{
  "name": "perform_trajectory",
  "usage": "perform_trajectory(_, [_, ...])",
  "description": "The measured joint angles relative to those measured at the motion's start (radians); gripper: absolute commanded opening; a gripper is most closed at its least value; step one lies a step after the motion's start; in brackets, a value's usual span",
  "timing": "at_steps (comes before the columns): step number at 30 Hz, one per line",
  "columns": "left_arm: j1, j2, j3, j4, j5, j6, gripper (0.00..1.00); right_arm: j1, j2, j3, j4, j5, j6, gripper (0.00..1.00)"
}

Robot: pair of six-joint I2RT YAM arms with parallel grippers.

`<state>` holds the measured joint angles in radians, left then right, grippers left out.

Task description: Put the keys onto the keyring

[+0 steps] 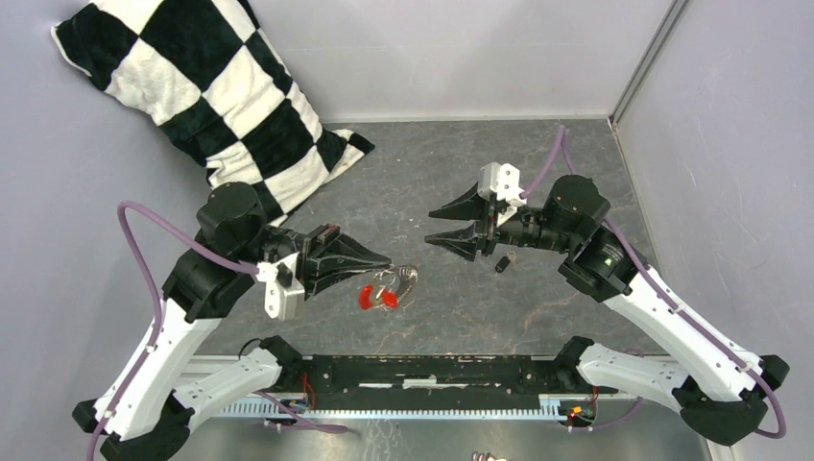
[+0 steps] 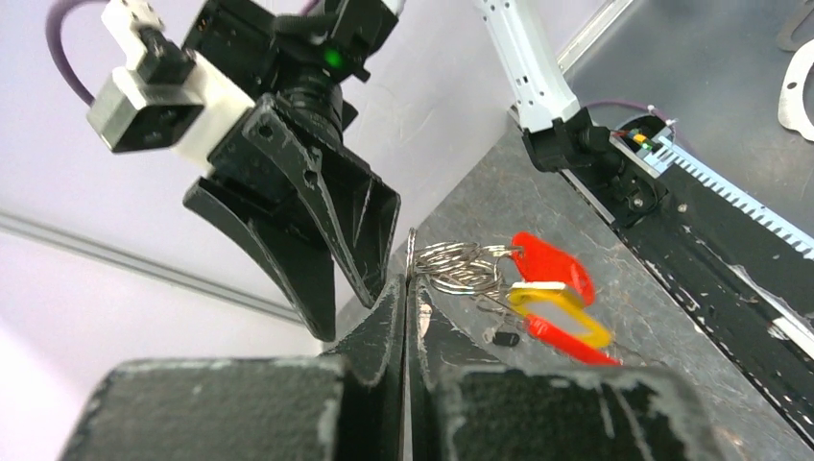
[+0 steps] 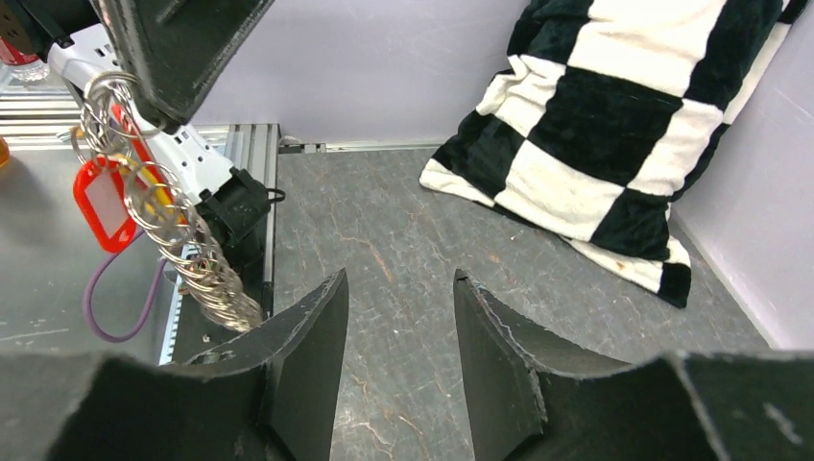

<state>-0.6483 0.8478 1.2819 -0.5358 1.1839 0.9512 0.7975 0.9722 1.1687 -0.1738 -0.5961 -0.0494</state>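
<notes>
My left gripper (image 1: 388, 263) is shut on the thin grey wire of the keyring (image 1: 407, 278) and holds it high above the table. In the left wrist view the wire (image 2: 411, 252) rises from between the closed fingertips (image 2: 395, 300). A bunch of silvery rings (image 2: 459, 266) hangs from it with red (image 2: 549, 263) and yellow (image 2: 564, 309) plastic heads. The black-headed key (image 1: 502, 261) lies on the table below my right arm and also shows in the left wrist view (image 2: 506, 337). My right gripper (image 1: 438, 225) is open and empty, facing the left one. In the right wrist view the rings (image 3: 182, 245) hang left of its fingers.
A black-and-white checkered pillow (image 1: 206, 91) leans in the back left corner and shows in the right wrist view (image 3: 614, 125). Grey walls close the back and right sides. The black base rail (image 1: 432, 370) runs along the near edge.
</notes>
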Motion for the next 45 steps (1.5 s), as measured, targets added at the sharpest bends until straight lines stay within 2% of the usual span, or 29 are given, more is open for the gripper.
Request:
perform_trajectory(12, [0.0,-0.019,-0.008,0.074,0.051,-0.001,0.02,0.0,-0.001,-0.001,0.034,0.0,0.01,0.49])
perform_trajectory(20, [0.0,0.006,0.001,0.0,-0.035,-0.097,0.02,-0.001,-0.001,0.0,0.037,0.015,0.01,0.5])
perform_trajectory(24, [0.0,0.083,0.028,-0.062,-0.174,-0.224,0.02,-0.002,-0.001,0.0,0.036,0.066,0.009,0.53])
perform_trajectory(30, [0.0,0.203,0.029,-0.123,-0.42,-0.457,0.02,-0.008,-0.001,0.002,0.017,0.23,0.01,0.56])
perform_trajectory(33, [0.0,0.229,0.029,-0.135,-0.499,-0.551,0.02,-0.009,-0.001,0.004,0.002,0.319,0.011,0.58])
perform_trajectory(38, [0.002,0.233,0.026,-0.133,-0.58,-0.713,0.02,-0.014,0.001,0.003,-0.019,0.418,0.024,0.61])
perform_trajectory(45, [0.017,0.221,-0.041,-0.065,-0.621,-0.94,0.02,-0.015,0.031,-0.024,-0.017,0.393,0.057,0.56])
